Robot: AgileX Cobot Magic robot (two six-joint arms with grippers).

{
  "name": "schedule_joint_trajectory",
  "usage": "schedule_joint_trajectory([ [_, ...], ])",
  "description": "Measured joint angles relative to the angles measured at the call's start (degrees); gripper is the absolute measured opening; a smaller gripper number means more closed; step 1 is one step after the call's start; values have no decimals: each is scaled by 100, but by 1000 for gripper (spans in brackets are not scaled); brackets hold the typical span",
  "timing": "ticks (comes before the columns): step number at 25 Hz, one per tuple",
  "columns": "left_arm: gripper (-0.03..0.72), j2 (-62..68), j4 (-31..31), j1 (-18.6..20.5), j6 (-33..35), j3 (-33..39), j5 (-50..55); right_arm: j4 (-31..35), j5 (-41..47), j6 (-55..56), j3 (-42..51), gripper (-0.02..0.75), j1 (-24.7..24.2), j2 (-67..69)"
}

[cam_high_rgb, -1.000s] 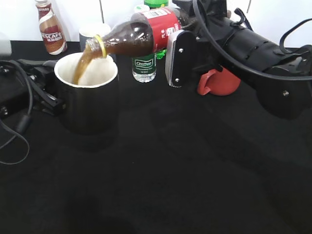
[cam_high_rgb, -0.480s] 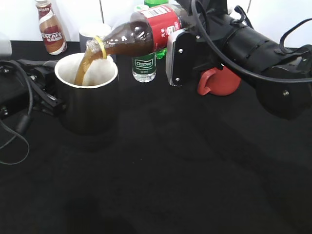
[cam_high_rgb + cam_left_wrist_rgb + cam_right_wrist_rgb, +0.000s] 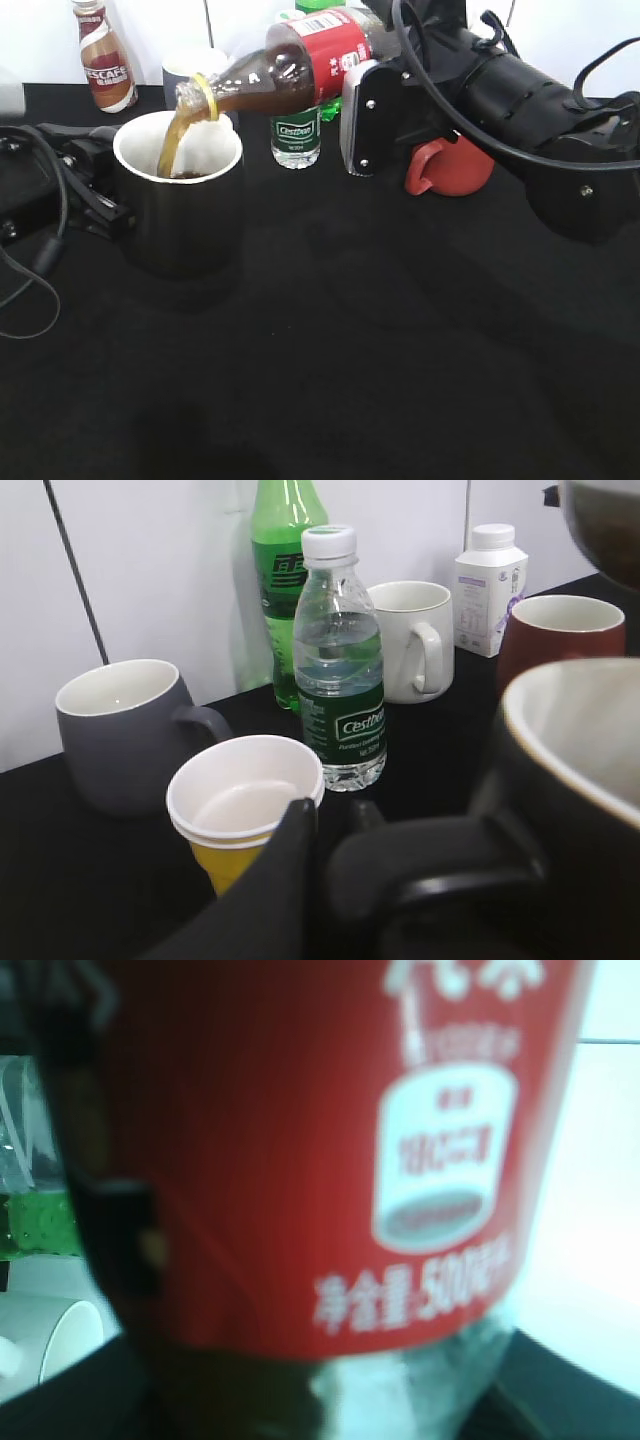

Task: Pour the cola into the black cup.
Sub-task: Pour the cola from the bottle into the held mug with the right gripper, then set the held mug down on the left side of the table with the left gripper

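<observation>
Black tabletop (image 3: 350,350), white wall: versus a second ago the cola level has risen in the wide matte black cup (image 3: 180,205) under the tall, tilted red-label cola bottle (image 3: 290,70), clamped by the right gripper (image 3: 365,95). Left wrist: left gripper (image 3: 330,880) pinches the cup handle. Right wrist: mostly label. Pour's progressing.

You had the cola bottle (image 3: 290,70) showing dark brown liquid, a red label with white print and a yellow ring at its neck. The black cup (image 3: 178,205) was matte black outside and white inside. Behind stood a green soda bottle (image 3: 281,580), a clear water bottle (image 3: 340,670) with a dark green label and white cap, a grey mug (image 3: 115,730), a white mug (image 3: 412,640) and a dark red mug (image 3: 452,165). The bench (image 3: 350,350) was black.
</observation>
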Motion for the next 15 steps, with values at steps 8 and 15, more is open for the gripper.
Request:
schedule_joint_trajectory([
  [8,63,0,0,0,4,0,4,0,40,647,-10,387,0,0],
  [15,63,7,4,0,12,0,4,-19,428,3103,-11,387,0,0],
])
